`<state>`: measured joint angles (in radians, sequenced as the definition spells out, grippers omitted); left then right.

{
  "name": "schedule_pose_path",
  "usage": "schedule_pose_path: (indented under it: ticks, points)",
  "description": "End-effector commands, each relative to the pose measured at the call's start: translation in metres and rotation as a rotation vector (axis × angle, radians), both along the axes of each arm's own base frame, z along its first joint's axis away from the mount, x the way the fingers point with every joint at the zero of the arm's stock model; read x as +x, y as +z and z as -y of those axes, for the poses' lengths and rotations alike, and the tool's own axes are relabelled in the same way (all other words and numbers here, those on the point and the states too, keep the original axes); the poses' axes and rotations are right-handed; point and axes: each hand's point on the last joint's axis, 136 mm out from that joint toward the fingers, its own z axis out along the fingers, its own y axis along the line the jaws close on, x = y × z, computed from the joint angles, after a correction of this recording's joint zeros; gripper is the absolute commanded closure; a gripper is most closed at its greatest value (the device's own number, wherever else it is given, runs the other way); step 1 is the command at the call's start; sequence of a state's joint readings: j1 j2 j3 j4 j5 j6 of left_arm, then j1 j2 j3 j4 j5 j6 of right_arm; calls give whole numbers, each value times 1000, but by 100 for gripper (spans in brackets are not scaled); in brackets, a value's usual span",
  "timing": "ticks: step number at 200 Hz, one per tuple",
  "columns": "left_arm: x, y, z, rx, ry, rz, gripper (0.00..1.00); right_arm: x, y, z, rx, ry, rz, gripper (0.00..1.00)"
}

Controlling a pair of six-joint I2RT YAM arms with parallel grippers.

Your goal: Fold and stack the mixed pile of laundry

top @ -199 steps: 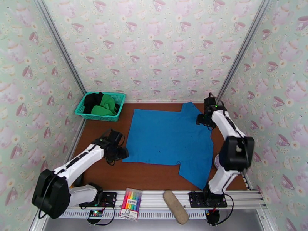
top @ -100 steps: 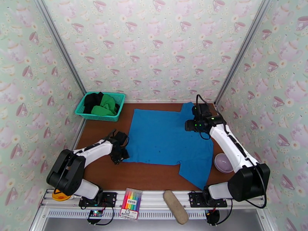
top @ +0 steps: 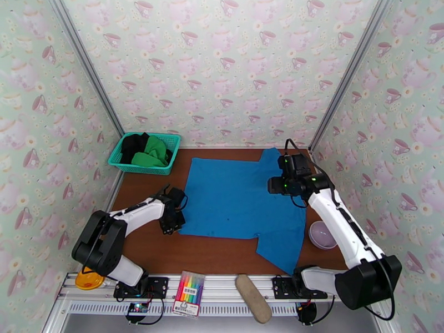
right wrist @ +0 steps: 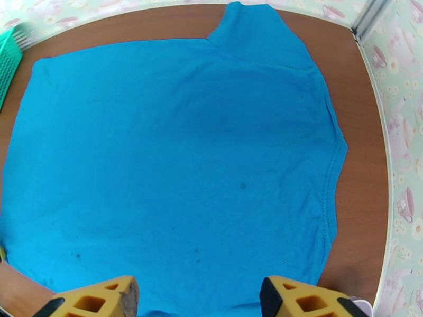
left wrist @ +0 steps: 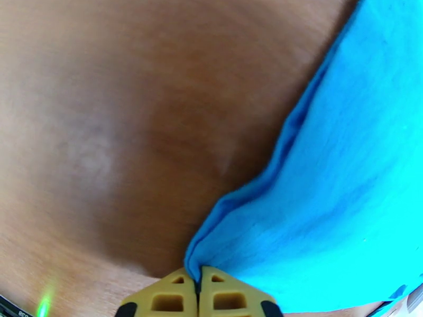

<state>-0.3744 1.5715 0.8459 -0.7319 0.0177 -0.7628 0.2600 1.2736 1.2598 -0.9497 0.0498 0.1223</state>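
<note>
The bright blue cloth shirt (top: 241, 203) lies flat mid-frame on the brown bench (top: 216, 256). The left fingers (left wrist: 158, 299) are clamped on its lower-left corner; the right fingers (right wrist: 92, 303) hang wide apart over its upper right.

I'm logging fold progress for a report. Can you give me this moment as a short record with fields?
blue shirt: spread flat on the table, unfolded
green garment: crumpled in the teal basket
black garment: in the same basket, beside the green one
left gripper: shut, pinching the blue shirt's near left corner
right gripper: open, over the shirt near its far sleeve, holding nothing
progress: nothing folded or stacked yet
</note>
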Motion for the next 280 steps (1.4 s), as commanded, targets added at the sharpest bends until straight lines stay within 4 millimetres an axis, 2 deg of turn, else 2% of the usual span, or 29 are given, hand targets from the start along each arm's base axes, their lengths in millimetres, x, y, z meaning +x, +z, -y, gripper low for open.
schedule_pose_path:
  ticks: [1,23,42,71,78,92,113,127,143,154,158,172,194,203,228,246,262,280]
  points:
    - [40,23,-20,45,2,137,100,-13,17,-15,-67,118,33,33]
    - [56,48,-35,49,7,188,100,-24,17,-40,-168,324,30,34]
    - [65,54,-40,45,-1,206,100,-36,10,-54,-363,535,51,31]
    - [79,51,-48,26,15,234,100,-77,-37,-39,-705,900,-129,27]
    - [80,49,-51,21,23,234,100,-85,-47,-42,-765,988,-139,27]
    - [84,46,-59,22,43,239,100,-117,-70,-52,-758,1191,-196,27]
    - [91,45,-70,18,71,255,100,-155,-96,-59,-706,1343,-268,28]
    - [97,45,-70,-6,77,265,100,-179,-113,-62,-667,1414,-310,30]
    - [100,39,-67,-26,70,258,100,-193,-132,-63,-660,1460,-335,32]
    - [101,35,-65,-36,68,253,100,-199,-142,-67,-650,1483,-340,33]
    - [111,43,-64,-39,67,280,100,-201,-145,-69,-646,1491,-342,33]
    - [115,43,-65,-38,69,284,100,-205,-154,-78,-634,1524,-344,32]
    - [126,47,-71,-33,86,303,100,-212,-168,-85,-659,1577,-378,32]
    - [131,49,-74,-34,92,312,100,-212,-174,-93,-660,1594,-355,32]
    - [143,54,-75,-40,91,325,100,-224,-185,-97,-671,1651,-386,32]
    - [147,55,-73,-45,85,327,100,-234,-189,-89,-696,1685,-412,33]
    - [149,55,-72,-47,80,330,100,-238,-193,-84,-709,1694,-407,33]
    - [150,53,-73,-47,82,329,100,-239,-194,-88,-690,1686,-390,34]
